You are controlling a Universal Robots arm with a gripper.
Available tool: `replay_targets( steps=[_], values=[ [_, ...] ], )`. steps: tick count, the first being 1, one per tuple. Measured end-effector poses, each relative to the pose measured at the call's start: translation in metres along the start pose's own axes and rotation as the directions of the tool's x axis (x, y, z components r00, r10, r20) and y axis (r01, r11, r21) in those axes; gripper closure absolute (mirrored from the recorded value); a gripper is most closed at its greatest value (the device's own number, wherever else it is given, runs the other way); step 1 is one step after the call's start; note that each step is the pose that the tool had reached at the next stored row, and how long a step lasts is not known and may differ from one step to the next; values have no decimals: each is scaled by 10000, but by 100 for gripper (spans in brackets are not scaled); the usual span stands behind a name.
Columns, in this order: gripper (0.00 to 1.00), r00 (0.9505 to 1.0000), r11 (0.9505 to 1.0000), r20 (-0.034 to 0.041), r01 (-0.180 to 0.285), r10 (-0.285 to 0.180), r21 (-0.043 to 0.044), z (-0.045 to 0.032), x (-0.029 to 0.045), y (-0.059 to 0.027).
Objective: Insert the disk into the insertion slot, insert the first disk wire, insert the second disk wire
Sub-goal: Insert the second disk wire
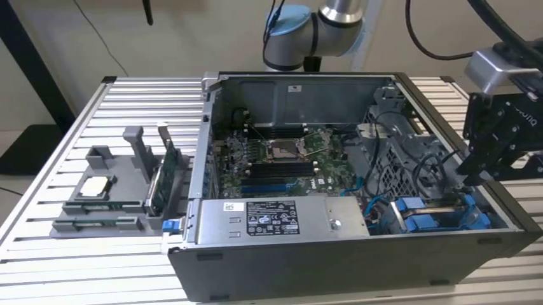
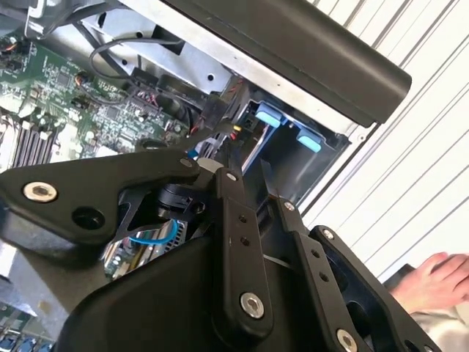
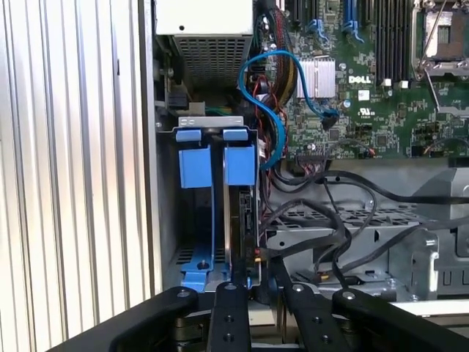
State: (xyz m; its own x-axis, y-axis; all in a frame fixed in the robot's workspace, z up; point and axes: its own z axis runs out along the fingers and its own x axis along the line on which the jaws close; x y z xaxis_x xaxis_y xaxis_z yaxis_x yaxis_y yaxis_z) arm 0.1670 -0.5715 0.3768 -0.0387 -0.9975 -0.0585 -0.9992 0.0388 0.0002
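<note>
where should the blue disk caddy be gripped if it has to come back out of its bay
Probably by the two blue tabs on the blue caddy's exposed end, pinched together, coming straight in through the case's open side. The rest sits sunk in the drive cage, with black cables crowding one flank.

Wall (image 1: 195,32): plain beige back there, evenly lit.
Table (image 1: 136,101): slatted silver metal, ribs catching the light.
Post (image 1: 34,63): dark upright, exterior view's left.
Floor (image 1: 9,181): pale, just past the table's edge.
</note>
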Motion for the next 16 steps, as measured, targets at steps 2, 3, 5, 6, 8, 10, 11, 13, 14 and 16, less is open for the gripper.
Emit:
replay_targets(
  steps=[2,3,5,6,8,10,11,13,14,16],
  values=[
    [73,10000,10000,2,-1,1,0,-42,-4,-6],
    [73,10000,10000,3,-1,1,0,-69,-6,-8],
    [73,10000,10000,3,0,0,0,-116,-15,-10],
    [73,10000,10000,1,0,0,0,-131,-22,-11],
    [73,10000,10000,4,0,0,0,-147,-47,-13],
    [73,10000,10000,2,0,0,1,-155,-78,-14],
    [73,10000,10000,3,0,0,3,-155,-95,-16],
    [73,10000,10000,3,1,-1,3,-155,-126,-20],
    [73,10000,10000,3,0,0,4,-155,-142,-24],
    [73,10000,10000,3,0,0,4,-154,-169,-42]
  ],
)
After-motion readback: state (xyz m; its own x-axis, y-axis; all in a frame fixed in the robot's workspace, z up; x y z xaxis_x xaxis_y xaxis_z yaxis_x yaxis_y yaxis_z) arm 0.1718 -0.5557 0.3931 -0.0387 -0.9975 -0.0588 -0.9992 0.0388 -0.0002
